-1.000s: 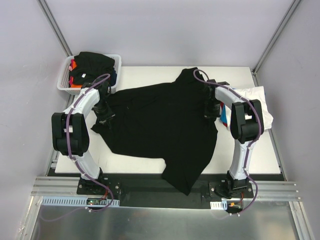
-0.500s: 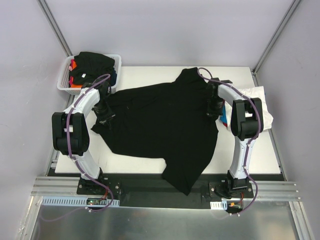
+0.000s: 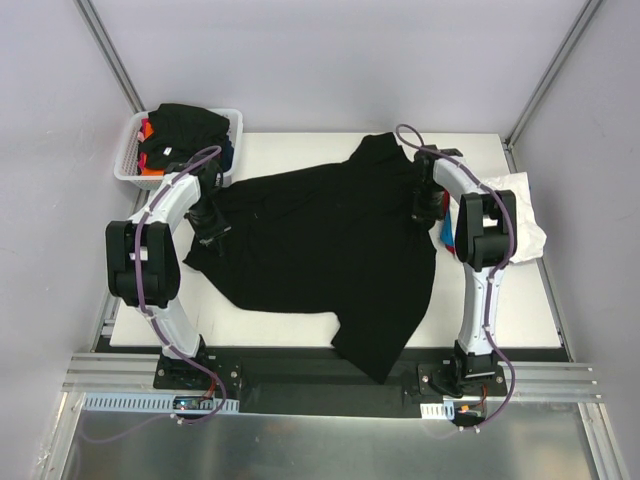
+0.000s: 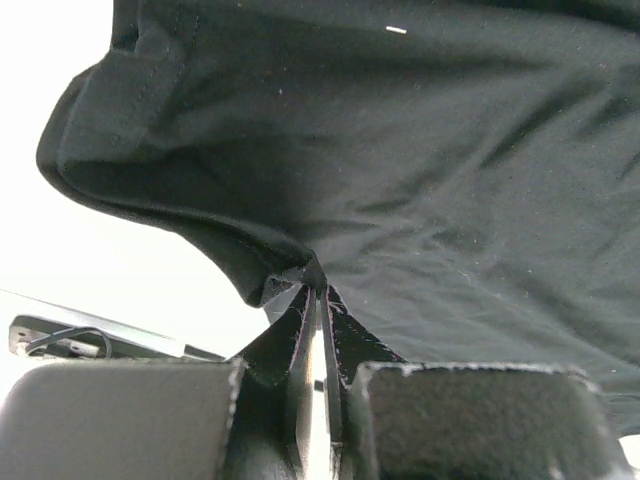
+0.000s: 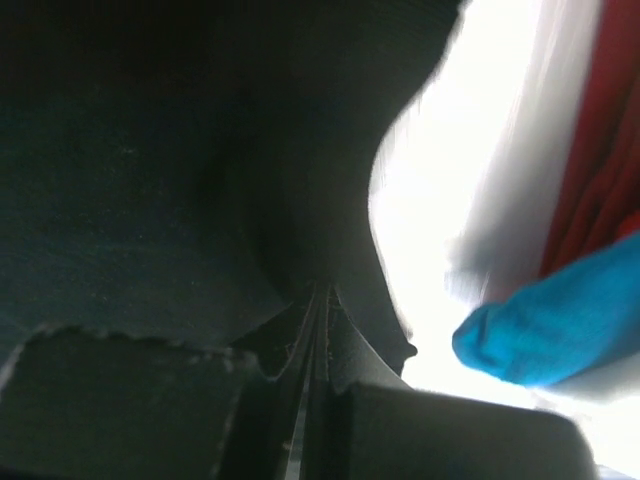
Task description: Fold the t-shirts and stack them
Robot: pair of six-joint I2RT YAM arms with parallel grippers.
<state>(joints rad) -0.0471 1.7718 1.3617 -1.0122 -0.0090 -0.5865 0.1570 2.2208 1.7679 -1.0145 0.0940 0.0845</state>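
A large black t-shirt point(image 3: 330, 240) lies spread over the white table point(image 3: 520, 310), its lower end hanging over the near edge. My left gripper point(image 3: 207, 228) is shut on the shirt's left edge; the left wrist view shows the jaws pinching a fold of the black cloth point(image 4: 300, 275). My right gripper point(image 3: 428, 208) is shut on the shirt's right edge, the cloth point(image 5: 320, 270) pinched between its jaws. A white shirt point(image 3: 520, 215) lies at the right with red point(image 5: 600, 160) and blue point(image 5: 560, 320) ones under it.
A white mesh basket point(image 3: 128, 160) at the back left holds black, orange and red clothes point(image 3: 180, 130). Grey walls stand round the table. A metal rail point(image 3: 320, 385) runs along the near edge by the arm bases.
The right gripper has moved slightly away from me with the black shirt, dragging it farther onto the table; less of it hangs over the near edge. The left gripper barely moved.
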